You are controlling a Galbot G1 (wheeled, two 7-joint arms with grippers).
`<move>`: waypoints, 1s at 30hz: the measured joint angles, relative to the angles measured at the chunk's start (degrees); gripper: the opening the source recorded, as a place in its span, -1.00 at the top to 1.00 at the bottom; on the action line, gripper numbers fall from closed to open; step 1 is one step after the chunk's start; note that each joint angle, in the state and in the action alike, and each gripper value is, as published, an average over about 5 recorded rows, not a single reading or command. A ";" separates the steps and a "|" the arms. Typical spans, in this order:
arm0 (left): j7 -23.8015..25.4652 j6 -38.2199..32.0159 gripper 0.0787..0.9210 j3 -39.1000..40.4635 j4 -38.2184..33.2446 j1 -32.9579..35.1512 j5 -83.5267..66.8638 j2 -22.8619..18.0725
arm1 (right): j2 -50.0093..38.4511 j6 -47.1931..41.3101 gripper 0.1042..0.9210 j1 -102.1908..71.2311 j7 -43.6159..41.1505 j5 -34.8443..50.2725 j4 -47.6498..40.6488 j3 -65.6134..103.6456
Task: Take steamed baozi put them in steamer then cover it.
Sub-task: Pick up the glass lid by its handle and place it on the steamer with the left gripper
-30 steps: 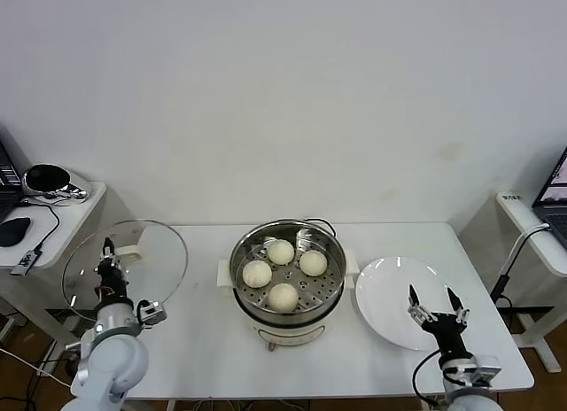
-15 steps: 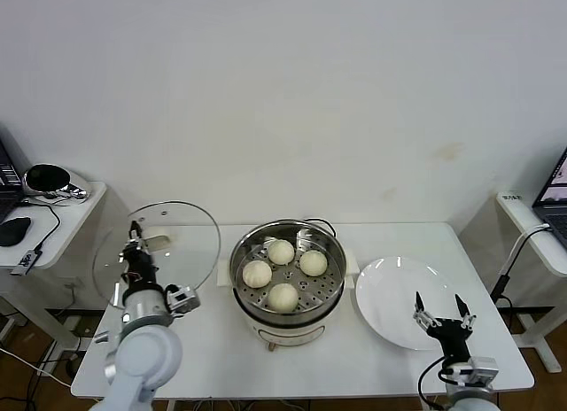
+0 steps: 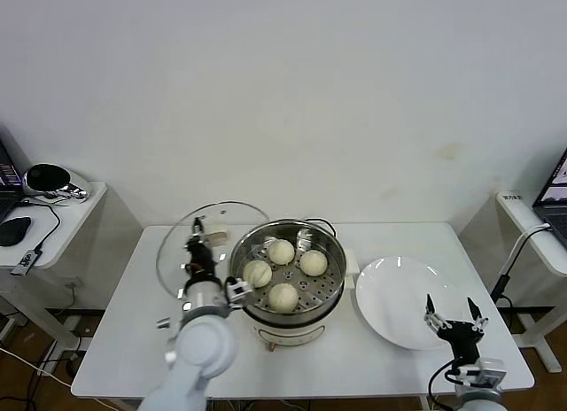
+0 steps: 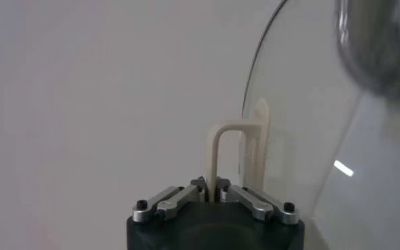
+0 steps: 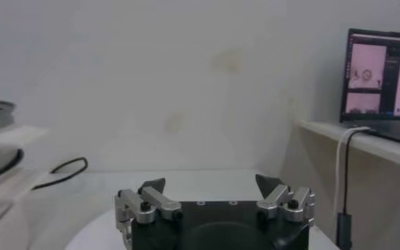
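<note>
The left gripper is clamped on the cream handle of the clear glass lid and holds it raised and tilted just beside the steamer's left rim. A second ago this gripper and lid were over the table's left edge; half a second ago they were halfway in; now the lid's right edge nearly meets the steel pot. In the left wrist view the fingers pinch the thin handle loop, with the glass disc standing on edge beyond them.

Four steamed baozi sit on the perforated tray inside the steamer, to the right of the left gripper and uncovered.

The right gripper, fingers spread apart and holding nothing, hovers at the near right edge of the white plate. It has drifted slightly rightward and toward the table's front edge since the earlier frames.
</note>
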 measured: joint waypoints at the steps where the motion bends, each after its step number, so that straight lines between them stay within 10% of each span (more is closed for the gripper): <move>1: 0.10 0.00 0.85 0.93 0.52 -0.66 0.32 -0.66 | 0.00 -0.04 -0.76 -0.01 0.00 -0.04 -0.01 0.15; 30: 4.06 -0.03 0.85 12.18 12.55 -6.42 11.20 -11.01 | 0.82 -0.03 -0.76 -0.86 -0.28 -0.25 -0.08 2.60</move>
